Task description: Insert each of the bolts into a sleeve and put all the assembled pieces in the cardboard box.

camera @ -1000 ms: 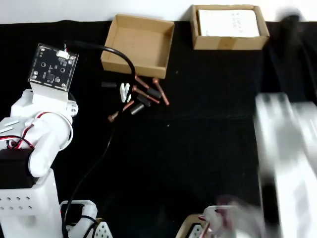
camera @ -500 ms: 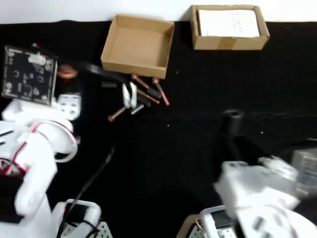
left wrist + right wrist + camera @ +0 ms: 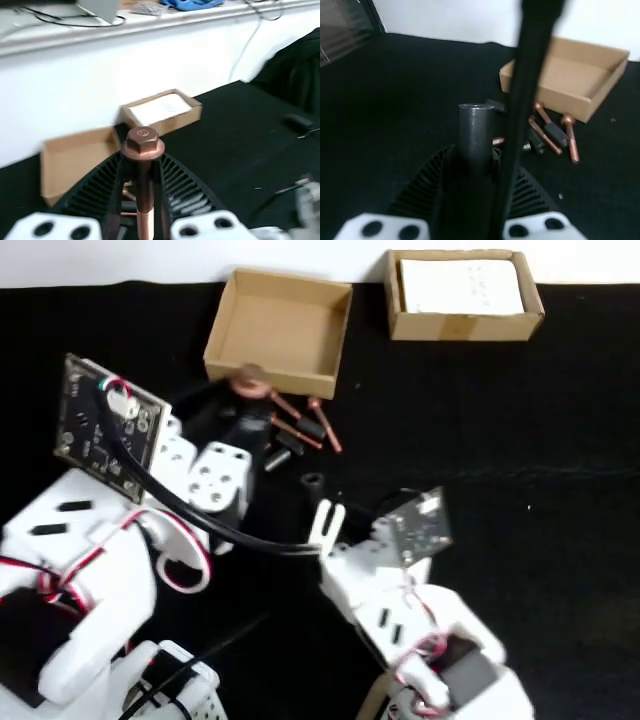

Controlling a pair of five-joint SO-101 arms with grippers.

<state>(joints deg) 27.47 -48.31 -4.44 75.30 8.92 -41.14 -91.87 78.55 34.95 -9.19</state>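
Note:
My left gripper (image 3: 143,167) is shut on a copper bolt (image 3: 144,150), which stands upright with its hex head on top. From above, that bolt (image 3: 248,379) hangs near the front wall of the cardboard box (image 3: 268,368). The right gripper (image 3: 475,155) is shut on a dark sleeve (image 3: 475,130), open end up. In the high view the sleeve (image 3: 312,481) is held above the table's middle, a little in front of the bolt. Several loose bolts and sleeves (image 3: 305,430) lie on the black cloth in front of the box (image 3: 570,80).
A second cardboard box (image 3: 465,326) holding white paper sits at the back right. The left arm's black cable (image 3: 527,80) crosses the right wrist view close to the sleeve. The right half of the black table (image 3: 540,490) is bare between that box and the right arm.
The right arm swung in from the right with the sleeve to the table's middle. The left gripper carried the bolt rightward from the far left to above the pile.

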